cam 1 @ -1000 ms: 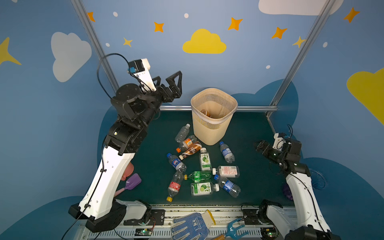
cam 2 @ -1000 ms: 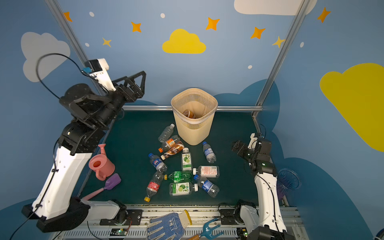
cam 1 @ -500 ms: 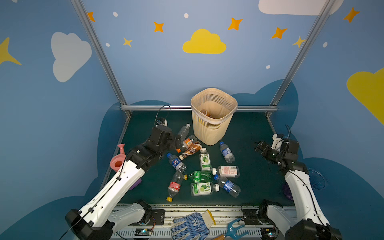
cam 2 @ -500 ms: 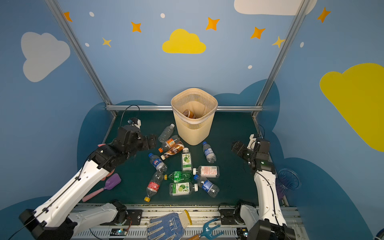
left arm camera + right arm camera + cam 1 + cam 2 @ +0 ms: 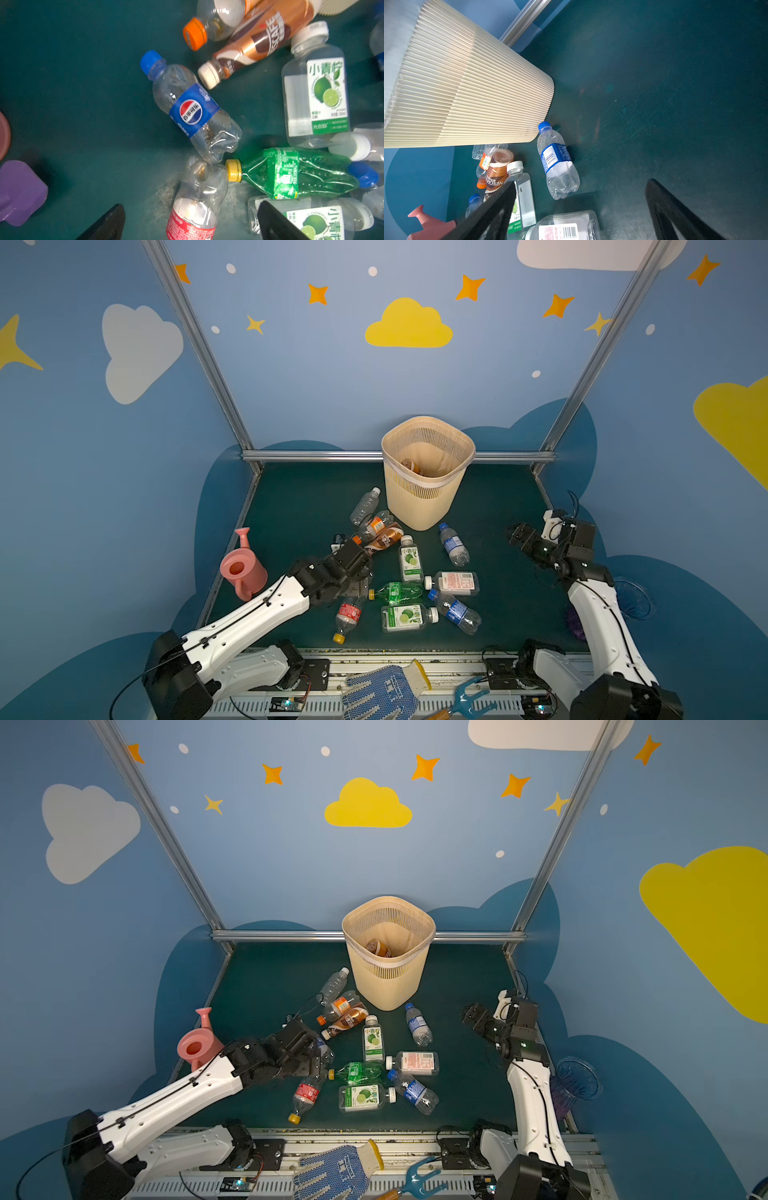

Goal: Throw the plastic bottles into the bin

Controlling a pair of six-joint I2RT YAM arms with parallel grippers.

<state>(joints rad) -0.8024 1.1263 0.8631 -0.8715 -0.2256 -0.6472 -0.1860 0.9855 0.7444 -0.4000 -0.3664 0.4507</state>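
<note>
Several plastic bottles lie on the green mat in front of the beige slatted bin. A brown bottle lies inside the bin. My left gripper is open and low over the heap. A red-labelled bottle lies between its fingers, untouched. The blue-labelled cola bottle and the green bottle lie just beyond. My right gripper hangs open and empty at the right, above a red-and-white-labelled bottle and near a blue-capped water bottle.
A pink watering can stands at the mat's left edge, with a purple scoop close by. A knitted glove and a blue hand fork lie on the front rail. A clear blue cup sits off the mat's right edge.
My left arm has swung down from high beside the bin to low over the bottles, then nearer the front. My right arm has hardly moved.
</note>
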